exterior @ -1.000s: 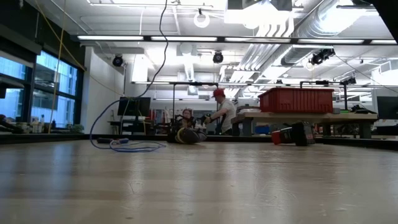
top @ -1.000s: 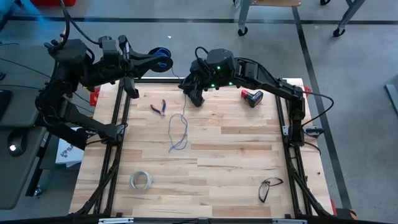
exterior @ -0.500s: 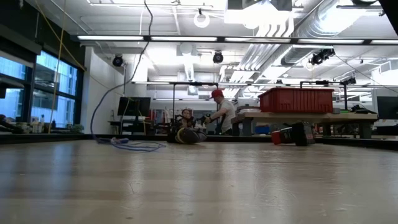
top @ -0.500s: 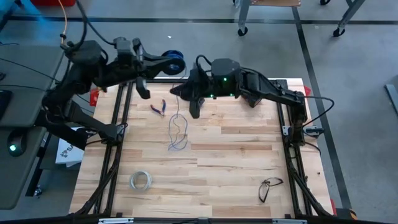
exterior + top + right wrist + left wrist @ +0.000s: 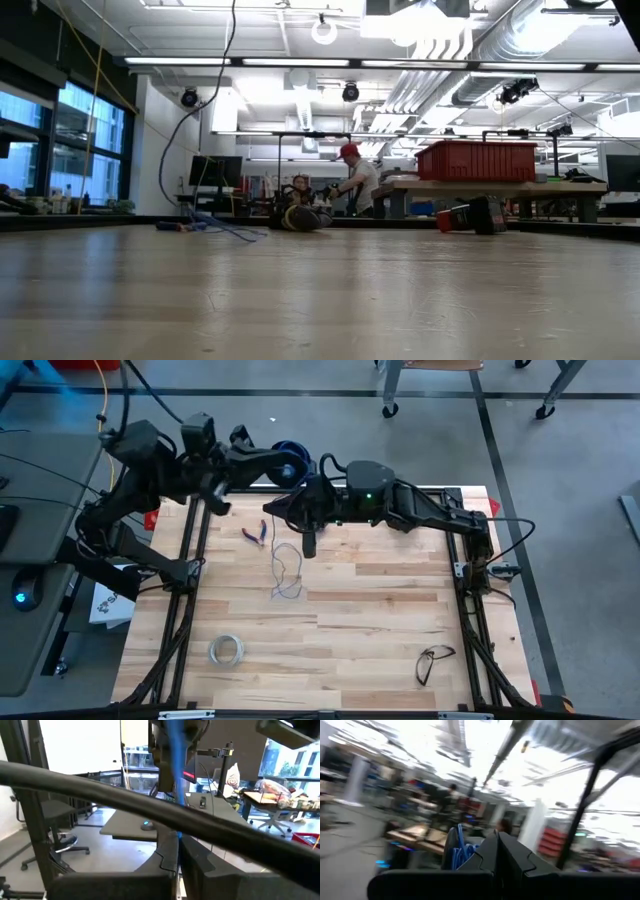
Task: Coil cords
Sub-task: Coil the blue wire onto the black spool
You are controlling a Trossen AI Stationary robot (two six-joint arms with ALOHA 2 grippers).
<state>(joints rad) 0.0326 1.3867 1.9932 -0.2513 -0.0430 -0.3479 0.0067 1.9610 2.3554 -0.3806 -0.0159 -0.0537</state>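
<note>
Shifted rightward along the frame's top, left gripper (image 5: 283, 463) clenches the spool (image 5: 289, 455); right gripper (image 5: 272, 506) pinches wire (image 5: 287, 572).

You see a light wooden table (image 5: 380, 610) with pale plank stripes; on it lies a thin bluish-grey wire (image 5: 286, 572); above the table's far edge the left gripper holds a dark blue spool (image 5: 289, 457); near the wire lie red-handled pliers (image 5: 255, 532); both arms are black.
</note>
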